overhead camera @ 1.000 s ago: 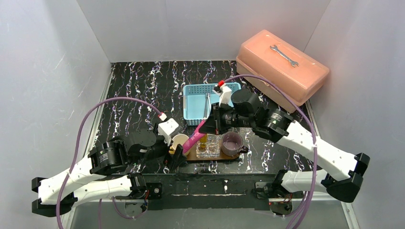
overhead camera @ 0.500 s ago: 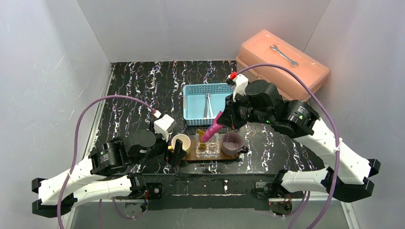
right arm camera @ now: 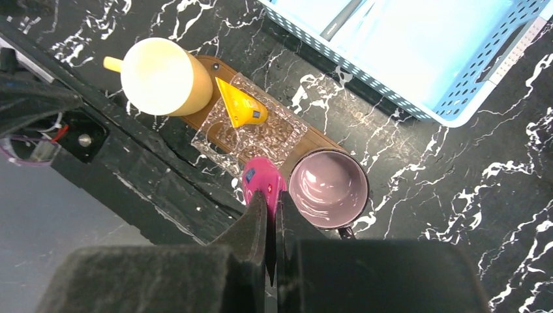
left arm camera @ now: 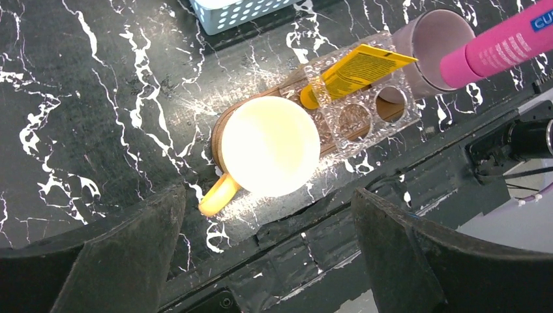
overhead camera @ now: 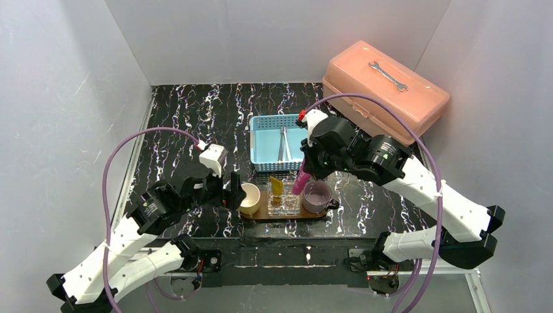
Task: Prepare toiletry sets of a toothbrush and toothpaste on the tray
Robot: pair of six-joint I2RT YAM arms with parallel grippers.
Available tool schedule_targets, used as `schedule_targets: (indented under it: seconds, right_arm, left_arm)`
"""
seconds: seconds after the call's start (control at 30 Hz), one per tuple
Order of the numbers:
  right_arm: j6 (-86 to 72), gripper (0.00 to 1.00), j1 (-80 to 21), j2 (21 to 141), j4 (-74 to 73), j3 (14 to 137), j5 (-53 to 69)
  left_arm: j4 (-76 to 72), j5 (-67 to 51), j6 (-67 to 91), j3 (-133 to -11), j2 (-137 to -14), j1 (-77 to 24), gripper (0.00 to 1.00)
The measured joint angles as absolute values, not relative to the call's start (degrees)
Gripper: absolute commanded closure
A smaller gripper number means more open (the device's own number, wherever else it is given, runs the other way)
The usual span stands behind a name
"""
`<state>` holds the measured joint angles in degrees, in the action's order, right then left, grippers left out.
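Right jaws pinched shut on pink toothpaste (right arm camera: pixel 263 181). Tube hangs near-upright, low end over gap btwn clear container (right arm camera: pixel 274 134) & purple cup (right arm camera: pixel 328 189); contact w/ either, can't tell. Left jaws wide open, empty, at 9 o'clock of cream cup (left arm camera: pixel 267 147). Tray (right arm camera: pixel 319 138) on worktop (overhead camera: pixel 189 124): cream cup at 9 o'clock end, container mid, purple cup at 3 o'clock end. Yellow toothpaste (left arm camera: pixel 358 68) leans in container. Toothbrushes (overhead camera: pixel 283 143) in blue basket (overhead camera: pixel 266 149), 12 o'clock of tray
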<state>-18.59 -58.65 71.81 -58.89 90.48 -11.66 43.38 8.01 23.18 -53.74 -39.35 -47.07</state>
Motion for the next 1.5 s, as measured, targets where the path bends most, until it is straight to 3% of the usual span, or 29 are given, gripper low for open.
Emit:
schedule_targets:
  seconds: [0.23,0.5,1.5]
  right_arm:
    - [-17.9,0.99,-65.6,73.5,-55.8,87.9,-21.0]
    - [-17.8,0.99,-68.4,74.6,-46.8,81.0,-27.9]
    - [-17.6,0.99,-68.7,76.6,-40.9,74.5,-29.5]
  left_arm:
    - [42.6,5.5,24.0,-51.1,-39.8,-40.3,0.03]
    - [42.2,6.9,24.0,-49.2,-36.9,-39.4,0.03]
    - [42.3,7.4,23.6,-49.2,-36.2,-39.4,0.03]
